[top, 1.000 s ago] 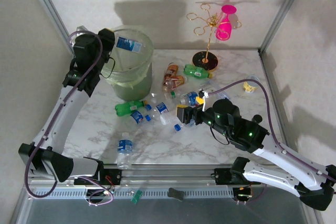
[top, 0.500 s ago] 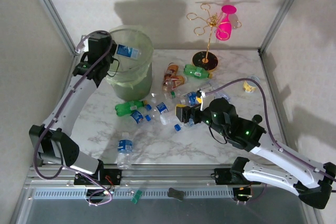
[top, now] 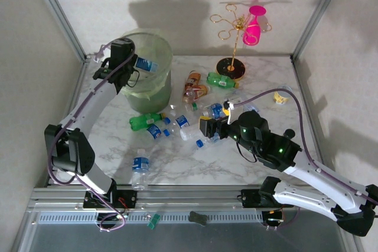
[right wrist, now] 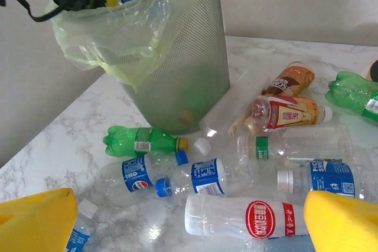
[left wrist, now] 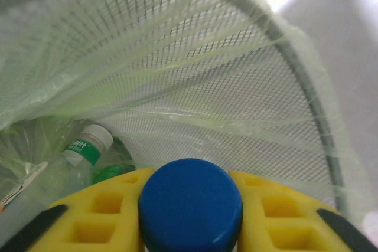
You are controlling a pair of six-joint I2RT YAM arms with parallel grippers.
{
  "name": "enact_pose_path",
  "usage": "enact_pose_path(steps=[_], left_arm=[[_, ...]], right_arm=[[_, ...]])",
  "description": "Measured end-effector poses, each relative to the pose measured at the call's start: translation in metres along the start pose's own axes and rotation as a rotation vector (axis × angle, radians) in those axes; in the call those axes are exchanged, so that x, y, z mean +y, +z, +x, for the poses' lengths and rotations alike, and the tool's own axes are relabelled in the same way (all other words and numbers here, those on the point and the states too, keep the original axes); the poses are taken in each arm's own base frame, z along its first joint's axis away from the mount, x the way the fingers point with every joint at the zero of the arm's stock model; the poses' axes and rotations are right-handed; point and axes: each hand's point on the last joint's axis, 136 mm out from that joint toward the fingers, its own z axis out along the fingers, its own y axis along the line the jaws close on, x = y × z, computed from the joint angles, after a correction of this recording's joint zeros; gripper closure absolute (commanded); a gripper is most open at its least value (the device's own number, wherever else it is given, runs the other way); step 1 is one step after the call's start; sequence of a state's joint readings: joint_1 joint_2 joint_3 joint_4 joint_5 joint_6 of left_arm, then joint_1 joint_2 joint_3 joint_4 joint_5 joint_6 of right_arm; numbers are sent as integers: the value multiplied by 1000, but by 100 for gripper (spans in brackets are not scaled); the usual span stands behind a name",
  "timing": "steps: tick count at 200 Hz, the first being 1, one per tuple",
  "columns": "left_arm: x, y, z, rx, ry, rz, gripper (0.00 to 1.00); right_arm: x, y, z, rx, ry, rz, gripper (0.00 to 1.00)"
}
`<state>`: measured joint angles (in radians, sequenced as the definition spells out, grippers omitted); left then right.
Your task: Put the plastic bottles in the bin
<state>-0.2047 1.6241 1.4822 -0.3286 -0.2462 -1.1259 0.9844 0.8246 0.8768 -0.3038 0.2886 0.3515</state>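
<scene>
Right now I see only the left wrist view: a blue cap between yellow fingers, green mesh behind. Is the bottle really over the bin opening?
Observer: Yes. From the top camera, the left gripper holds the blue-label bottle over the bin, inside its rim.
Operator: Are bottles left on the table?
Observer: Many, lying in a cluster right of the bin; a lone bottle is near the front edge.
Operator: And the other arm?
Observer: The right gripper is open, high over that cluster, facing a red-label bottle.

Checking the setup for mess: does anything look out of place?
Yes. Bottles lie scattered on their sides on the table beside the bin, not in it; one bottle sits apart near the front edge.
</scene>
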Motion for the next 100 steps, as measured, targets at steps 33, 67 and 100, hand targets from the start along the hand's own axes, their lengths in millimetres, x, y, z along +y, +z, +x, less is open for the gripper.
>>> enact_pose_path(steps=[33,67,100], left_arm=[[1,3,5,20,2,-10,10],[-4,0,2,19,-2,0,10],[-8,-5,-1,20,-2,10,10]], right_arm=[[0,-2,-1,-5,1,-2,2],[0,-2,-2,-7,2,-2,2],[0,-2,-2,-7,5,-3,1]])
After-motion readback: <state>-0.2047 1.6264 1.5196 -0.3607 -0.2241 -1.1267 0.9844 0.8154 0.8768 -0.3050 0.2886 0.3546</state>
